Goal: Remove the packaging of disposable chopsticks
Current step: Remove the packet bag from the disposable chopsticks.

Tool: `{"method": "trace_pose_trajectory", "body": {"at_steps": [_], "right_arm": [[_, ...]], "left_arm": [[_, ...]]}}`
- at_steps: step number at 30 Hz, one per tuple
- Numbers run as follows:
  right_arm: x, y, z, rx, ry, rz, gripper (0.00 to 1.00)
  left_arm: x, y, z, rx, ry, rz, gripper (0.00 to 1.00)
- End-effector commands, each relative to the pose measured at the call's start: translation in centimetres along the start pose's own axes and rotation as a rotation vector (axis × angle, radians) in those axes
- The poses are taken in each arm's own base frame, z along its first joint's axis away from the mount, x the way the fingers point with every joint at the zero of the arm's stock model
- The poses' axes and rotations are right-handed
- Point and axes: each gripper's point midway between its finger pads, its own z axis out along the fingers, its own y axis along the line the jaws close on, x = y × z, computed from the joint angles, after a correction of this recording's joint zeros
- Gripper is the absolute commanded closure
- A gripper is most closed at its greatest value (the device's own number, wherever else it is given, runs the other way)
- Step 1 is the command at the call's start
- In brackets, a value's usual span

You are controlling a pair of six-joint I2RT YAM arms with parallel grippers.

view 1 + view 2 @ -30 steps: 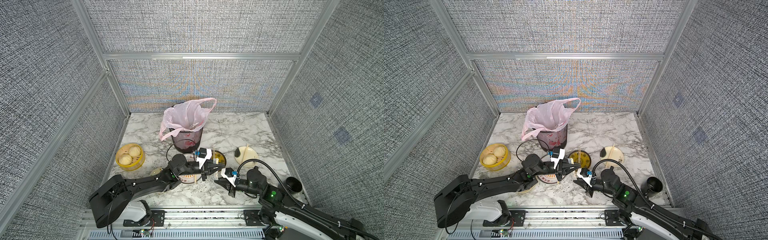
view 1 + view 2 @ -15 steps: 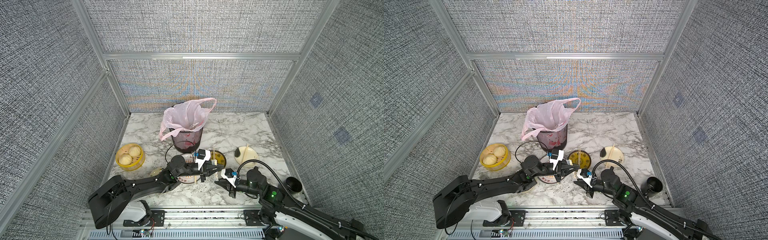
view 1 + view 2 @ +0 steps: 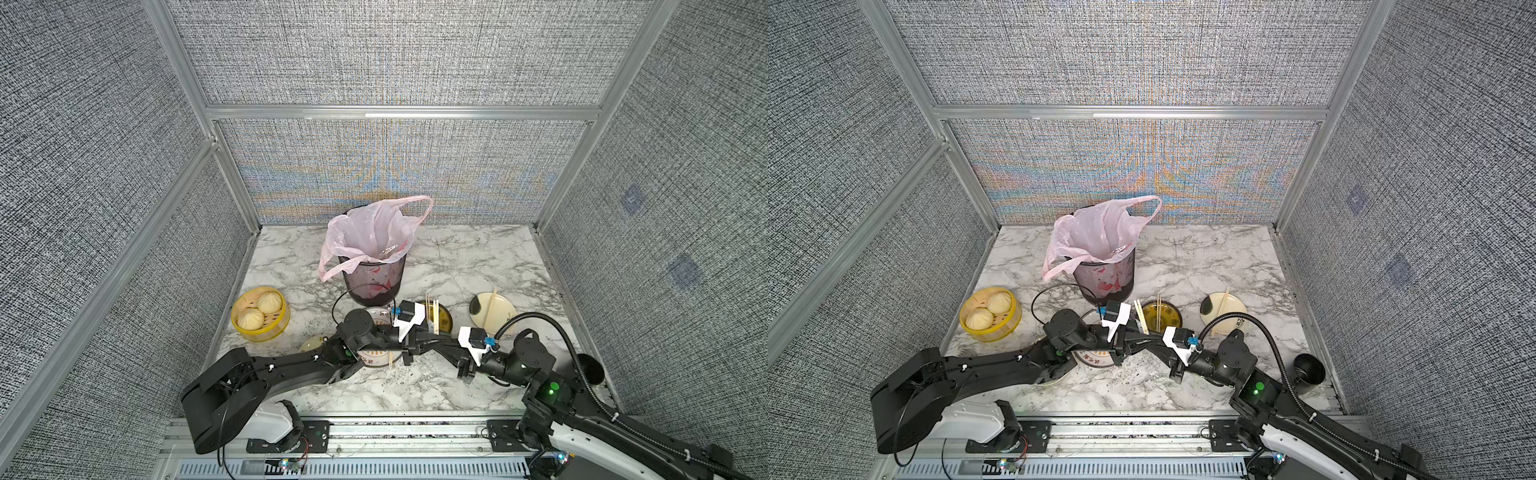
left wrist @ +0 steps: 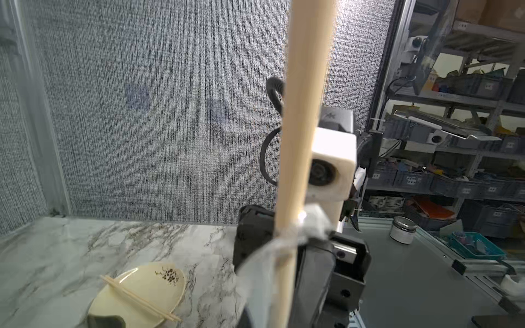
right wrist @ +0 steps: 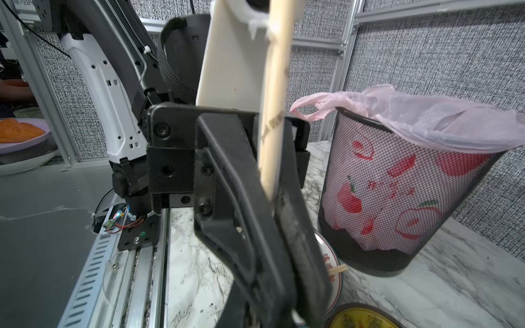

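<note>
Above the front middle of the marble table (image 3: 457,266), a pair of chopsticks (image 4: 301,113) is pinched in the closed left gripper (image 3: 436,341). A clear sleeve (image 4: 264,255) bunches round its lower part, and the right gripper (image 3: 445,350) is clamped on that sleeve. Behind them stands a bin (image 3: 374,286) lined with a pink bag (image 3: 370,232).

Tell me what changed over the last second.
The right end effector rose beside the left end effector. Both stay shut, right on the packaging, left on the chopsticks. The bin and buns did not move.
</note>
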Motion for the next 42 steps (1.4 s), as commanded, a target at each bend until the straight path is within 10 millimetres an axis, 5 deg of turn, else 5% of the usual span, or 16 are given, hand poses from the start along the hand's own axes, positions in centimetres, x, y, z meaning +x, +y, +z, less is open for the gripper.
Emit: {"method": "trace_pose_trajectory", "body": {"at_steps": [1, 6, 10, 16, 25, 32, 34, 37, 42], "right_arm": [[-10.5, 2.2, -2.1, -0.092, -0.399, -0.196, 1.0], [-8.4, 1.6, -1.7, -0.061, -0.351, -0.158, 1.0], [-5.6, 0.6, -1.2, -0.011, -0.245, -0.099, 1.0], [-1.3, -0.2, -0.9, 0.037, -0.13, -0.03, 1.0], [-0.3, -0.1, -0.6, 0.023, -0.102, -0.013, 1.0], [-0.4, -0.1, -0.6, 0.024, -0.101, -0.014, 1.0], [-0.4, -0.1, -0.6, 0.023, -0.1, -0.013, 1.0], [-0.5, 0.0, -0.7, 0.02, -0.103, -0.012, 1.0], [-0.7, 0.0, -0.7, 0.02, -0.109, -0.014, 1.0]], "left_arm": [[6.2, 2.0, -0.5, -0.103, 0.188, -0.169, 0.91], [3.8, 1.9, -1.2, -0.151, 0.181, -0.135, 0.91], [1.9, 1.7, -1.1, -0.15, 0.156, -0.109, 0.75], [-1.1, 1.3, -0.5, -0.135, 0.137, -0.056, 0.64], [-6.2, -0.4, -0.8, -0.108, 0.062, 0.05, 0.57], [-7.5, -1.5, -1.3, -0.085, 0.028, 0.072, 0.51], [-7.8, -1.5, -1.3, -0.09, 0.022, 0.08, 0.62], [-7.7, -1.4, -1.1, -0.08, 0.032, 0.074, 0.92], [-6.0, -0.8, -0.9, -0.091, 0.061, 0.053, 1.0]]}}
